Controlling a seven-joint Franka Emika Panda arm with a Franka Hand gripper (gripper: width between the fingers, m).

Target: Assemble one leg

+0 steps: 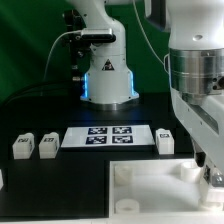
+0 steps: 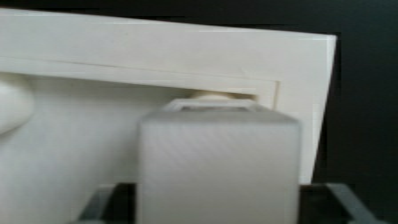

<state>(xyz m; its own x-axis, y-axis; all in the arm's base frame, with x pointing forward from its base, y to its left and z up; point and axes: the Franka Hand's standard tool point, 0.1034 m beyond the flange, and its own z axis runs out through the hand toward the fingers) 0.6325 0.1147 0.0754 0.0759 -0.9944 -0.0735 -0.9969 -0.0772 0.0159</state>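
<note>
In the wrist view a white blocky leg (image 2: 217, 160) stands between my gripper's (image 2: 221, 208) dark fingers (image 2: 118, 205), which are opening at its two sides. Its far tip meets a corner socket (image 2: 217, 97) of the large white square tray (image 2: 160, 65). In the exterior view the gripper (image 1: 212, 172) is low over the tray's (image 1: 150, 195) corner on the exterior view's right, and the leg is mostly hidden by the hand. A dark patterned tag shows on the leg there.
Two loose legs (image 1: 22, 146) (image 1: 47, 146) lie on the black table at the exterior view's left, and another (image 1: 167, 138) lies right of the marker board (image 1: 108, 135). The robot base (image 1: 108, 80) stands behind.
</note>
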